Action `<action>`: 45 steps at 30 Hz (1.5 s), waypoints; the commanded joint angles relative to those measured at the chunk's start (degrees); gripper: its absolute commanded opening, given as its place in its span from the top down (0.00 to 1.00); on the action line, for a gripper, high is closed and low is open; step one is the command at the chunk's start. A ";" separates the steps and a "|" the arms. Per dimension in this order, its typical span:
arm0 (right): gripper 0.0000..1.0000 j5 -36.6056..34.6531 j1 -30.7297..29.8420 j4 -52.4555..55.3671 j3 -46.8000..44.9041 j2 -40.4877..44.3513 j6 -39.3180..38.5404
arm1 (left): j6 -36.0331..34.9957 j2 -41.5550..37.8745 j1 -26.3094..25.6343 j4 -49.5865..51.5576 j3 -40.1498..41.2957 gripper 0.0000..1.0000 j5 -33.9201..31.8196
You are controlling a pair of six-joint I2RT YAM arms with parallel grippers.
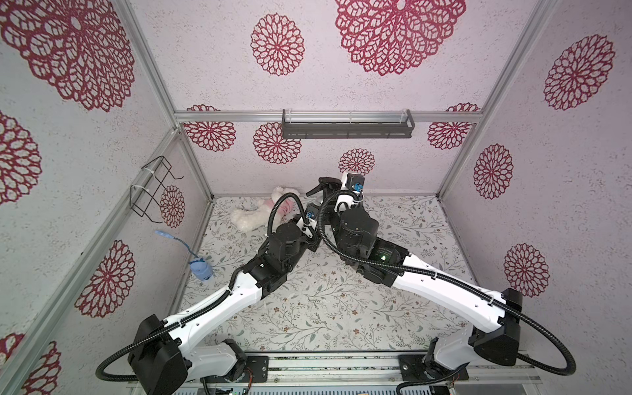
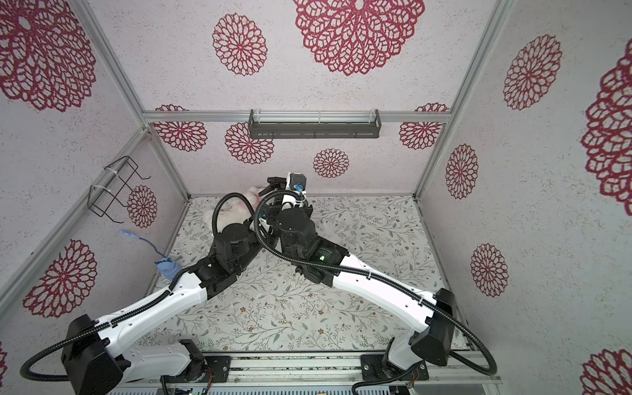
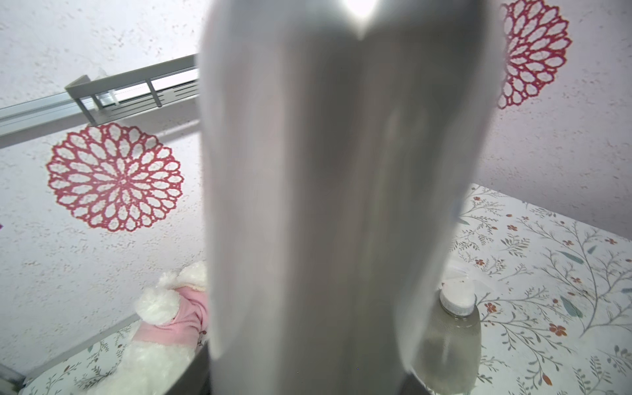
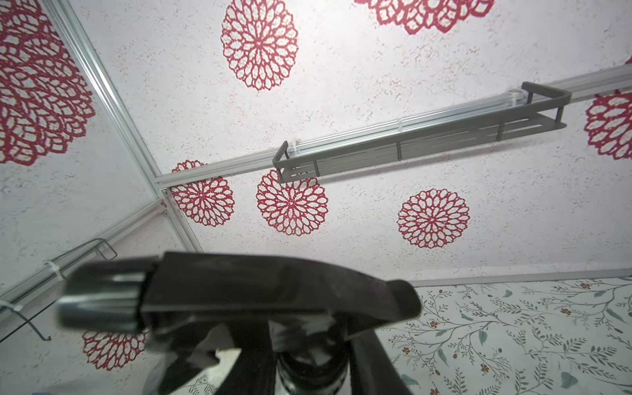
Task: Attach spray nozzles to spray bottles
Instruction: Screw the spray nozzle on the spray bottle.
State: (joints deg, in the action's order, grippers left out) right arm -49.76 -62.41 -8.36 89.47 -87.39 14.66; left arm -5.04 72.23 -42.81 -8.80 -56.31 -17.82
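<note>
The silver spray bottle fills the left wrist view, upright and blurred, and my left gripper is shut on its lower body. My right gripper is shut on the collar of the black spray nozzle, right above that bottle. Whether the collar sits on the neck is hidden. The black nozzle shows near the back wall in both top views; the arms cover both grippers there. The smoky spray bottle stands behind, with the whitish nozzle on its neck.
A white and pink plush toy lies at the back left of the floral table. A blue object and a wire basket hang on the left wall. A grey shelf is on the back wall.
</note>
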 commanded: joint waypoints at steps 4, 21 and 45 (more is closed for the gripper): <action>0.60 13.21 -1.51 5.81 -1.37 1.79 -0.59 | -2.30 -2.36 -2.01 -6.84 -2.11 1.00 2.96; 0.36 48.52 4.20 18.82 -6.08 20.77 -5.27 | 3.37 -7.60 3.90 -3.86 1.82 1.00 20.05; 0.41 86.65 26.02 18.98 9.02 10.03 -9.17 | 9.34 -7.45 6.59 -4.79 1.91 1.00 38.30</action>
State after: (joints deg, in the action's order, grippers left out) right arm 31.24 -36.97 13.72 95.55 -77.34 5.08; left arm 3.70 65.23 -36.75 -12.62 -53.56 18.31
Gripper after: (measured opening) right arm 0.604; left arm 0.510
